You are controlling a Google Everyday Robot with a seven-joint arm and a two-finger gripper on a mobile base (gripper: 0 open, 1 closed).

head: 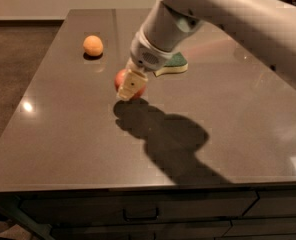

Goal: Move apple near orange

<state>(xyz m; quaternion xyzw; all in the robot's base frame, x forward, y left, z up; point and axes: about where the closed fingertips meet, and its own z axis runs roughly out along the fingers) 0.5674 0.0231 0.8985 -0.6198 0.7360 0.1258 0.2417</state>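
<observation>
The red apple is in the middle of the dark table, partly hidden behind my gripper. The gripper's pale fingers are shut around the apple and hold it just above the tabletop; a shadow lies below and to the right of it. The small pale orange sits on the table at the far left, up and to the left of the apple, with a gap between them. My white arm reaches in from the upper right.
A green and yellow sponge lies on the table just right of the gripper, partly behind the arm. The dark tabletop has its left edge near the orange and its front edge over drawers.
</observation>
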